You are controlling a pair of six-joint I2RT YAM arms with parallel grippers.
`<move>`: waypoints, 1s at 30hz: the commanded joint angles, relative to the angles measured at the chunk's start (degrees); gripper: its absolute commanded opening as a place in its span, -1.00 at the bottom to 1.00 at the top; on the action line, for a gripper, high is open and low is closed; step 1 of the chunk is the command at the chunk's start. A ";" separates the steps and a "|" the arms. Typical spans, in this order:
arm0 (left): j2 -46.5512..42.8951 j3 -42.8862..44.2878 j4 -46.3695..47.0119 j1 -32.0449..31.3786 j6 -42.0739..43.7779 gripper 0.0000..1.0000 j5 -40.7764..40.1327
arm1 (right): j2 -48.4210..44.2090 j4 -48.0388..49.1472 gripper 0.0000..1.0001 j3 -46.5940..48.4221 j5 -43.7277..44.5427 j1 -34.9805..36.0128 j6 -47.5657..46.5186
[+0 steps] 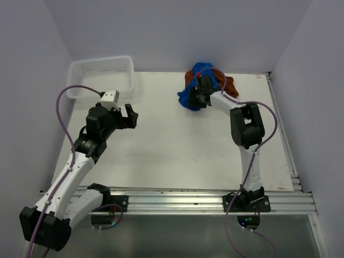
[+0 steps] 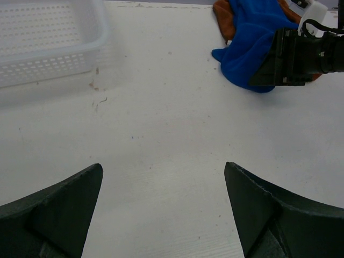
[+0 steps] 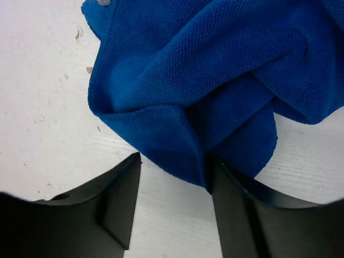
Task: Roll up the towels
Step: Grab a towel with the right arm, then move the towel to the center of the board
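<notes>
A crumpled blue towel (image 1: 187, 97) lies at the back middle of the table, on a brown towel (image 1: 230, 85) that sticks out behind it. Both also show in the left wrist view, the blue towel (image 2: 244, 37) over the brown towel (image 2: 223, 19). My right gripper (image 1: 198, 100) is over the blue towel's front edge. In the right wrist view its jaws are open, with a fold of the blue towel (image 3: 177, 97) reaching between the fingertips (image 3: 121, 183). My left gripper (image 1: 130, 115) is open and empty above bare table, left of the towels.
A white perforated basket (image 1: 102, 75) stands at the back left, also in the left wrist view (image 2: 48, 43). White walls close in the table on three sides. A metal rail (image 1: 188, 200) runs along the near edge by the arm bases.
</notes>
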 commanded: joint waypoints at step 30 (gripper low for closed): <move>-4.26 0.95 3.64 -0.23 0.04 0.99 0.54 | -58.98 -13.64 -1.00 -0.20 -16.00 3.81 4.50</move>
